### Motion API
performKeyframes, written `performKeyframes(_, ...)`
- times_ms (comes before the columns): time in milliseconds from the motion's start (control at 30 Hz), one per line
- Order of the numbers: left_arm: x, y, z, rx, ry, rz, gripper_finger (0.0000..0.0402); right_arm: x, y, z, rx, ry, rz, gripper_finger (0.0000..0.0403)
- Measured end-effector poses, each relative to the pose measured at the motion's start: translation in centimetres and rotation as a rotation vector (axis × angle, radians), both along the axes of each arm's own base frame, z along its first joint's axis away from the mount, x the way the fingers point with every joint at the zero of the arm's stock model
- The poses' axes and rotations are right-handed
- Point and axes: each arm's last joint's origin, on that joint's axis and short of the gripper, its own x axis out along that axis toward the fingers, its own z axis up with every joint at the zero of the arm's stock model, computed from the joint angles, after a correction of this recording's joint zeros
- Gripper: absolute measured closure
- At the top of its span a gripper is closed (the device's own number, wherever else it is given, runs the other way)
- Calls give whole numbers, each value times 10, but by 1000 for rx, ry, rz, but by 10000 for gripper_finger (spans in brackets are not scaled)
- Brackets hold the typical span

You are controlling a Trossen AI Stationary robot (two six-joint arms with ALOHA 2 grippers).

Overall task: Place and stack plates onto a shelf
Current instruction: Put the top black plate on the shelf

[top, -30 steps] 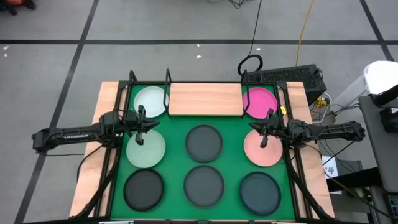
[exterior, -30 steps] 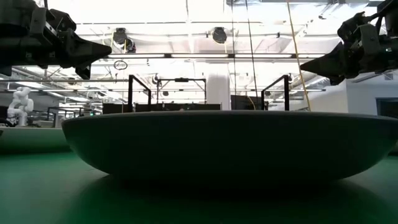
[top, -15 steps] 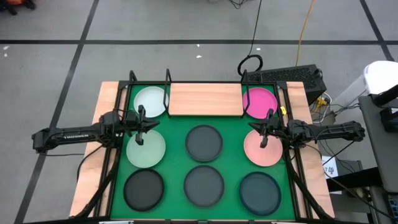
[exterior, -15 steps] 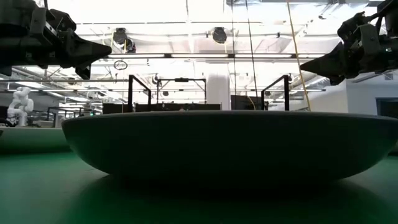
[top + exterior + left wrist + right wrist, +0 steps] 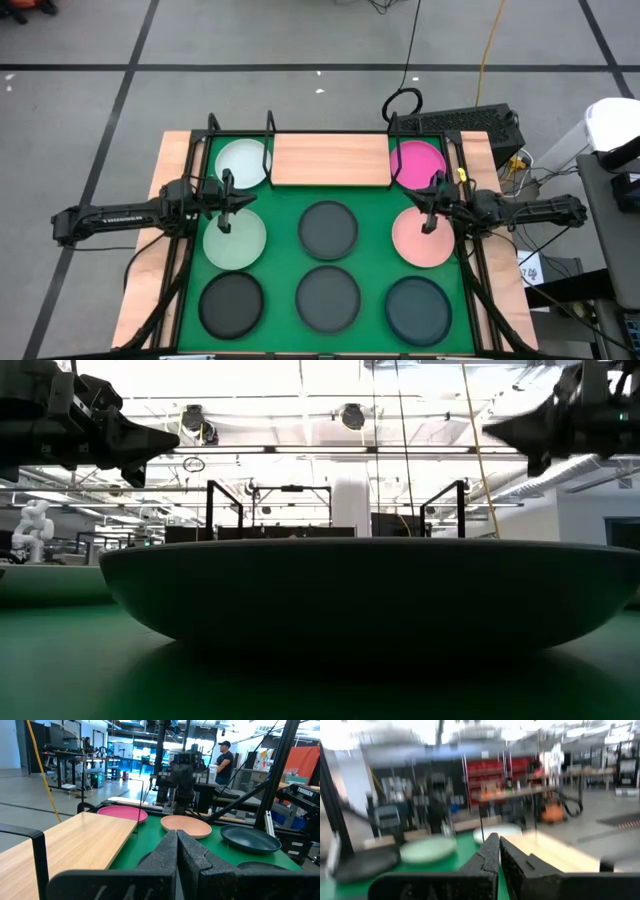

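The light-wood shelf [image 5: 331, 160] lies at the far edge of the green mat [image 5: 282, 250], black rod uprights at its ends. A mint plate [image 5: 241, 162] sits to its left, a magenta plate [image 5: 418, 165] to its right. On the mat lie a second mint plate [image 5: 235, 238], a light pink plate [image 5: 423, 240] and several dark grey plates, one [image 5: 328, 228] in the middle. My left gripper [image 5: 245, 205] hovers shut between the two mint plates. My right gripper [image 5: 408, 207] hovers shut over the pink plate's far edge.
In the low view a dark grey plate [image 5: 370, 590] close to the camera fills most of the picture, and both grippers [image 5: 175, 438] [image 5: 490, 430] hang well above it. Black frame rods run along both sides of the mat. People stand in the room beyond the table.
My right gripper has risen a little above the pink plate, staying shut. The left arm and all plates have kept still.
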Motion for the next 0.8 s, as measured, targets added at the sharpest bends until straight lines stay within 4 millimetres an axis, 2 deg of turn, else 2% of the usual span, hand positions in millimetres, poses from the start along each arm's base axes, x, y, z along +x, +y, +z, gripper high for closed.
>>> performKeyframes(133,0,0,0,0,0,0,398,-4,0,14,48,-164,11,403)
performKeyframes(200,0,0,0,0,0,0,398,-5,0,17,30,-189,6,403)
performKeyframes(333,0,0,0,0,0,0,398,0,2,11,-63,-35,42,403)
performKeyframes(500,0,0,0,0,0,0,398,4,1,47,-64,80,25,403)
performKeyframes(667,0,0,0,0,0,1,398,24,3,66,-27,286,25,403)
performKeyframes(800,0,0,0,0,-1,2,398,49,5,69,-55,460,31,402)
